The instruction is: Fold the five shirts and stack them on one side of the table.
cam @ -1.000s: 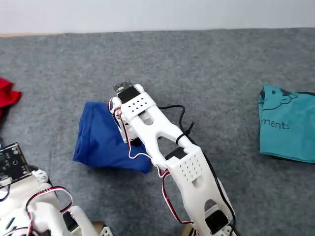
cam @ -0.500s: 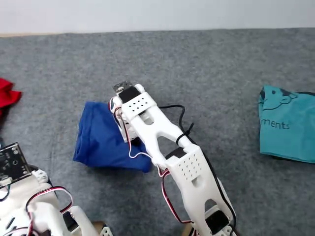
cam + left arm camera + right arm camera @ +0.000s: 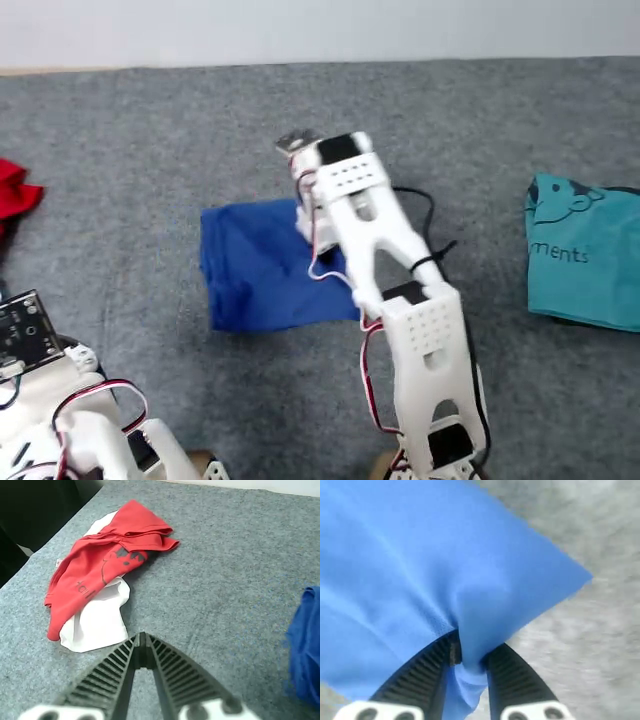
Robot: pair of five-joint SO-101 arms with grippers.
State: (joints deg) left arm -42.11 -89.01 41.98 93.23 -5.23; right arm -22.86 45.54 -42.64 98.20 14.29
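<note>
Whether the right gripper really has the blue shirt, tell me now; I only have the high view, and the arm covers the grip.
Observer: Yes. In the right wrist view the right gripper is shut on a pinched fold of the blue shirt.
Operator: Report the left gripper.
Observer: The left gripper is shut and holds nothing, over the grey mat.
Operator: Describe the red pile.
Observer: The red shirt lies crumpled, partly on top of a white shirt.
</note>
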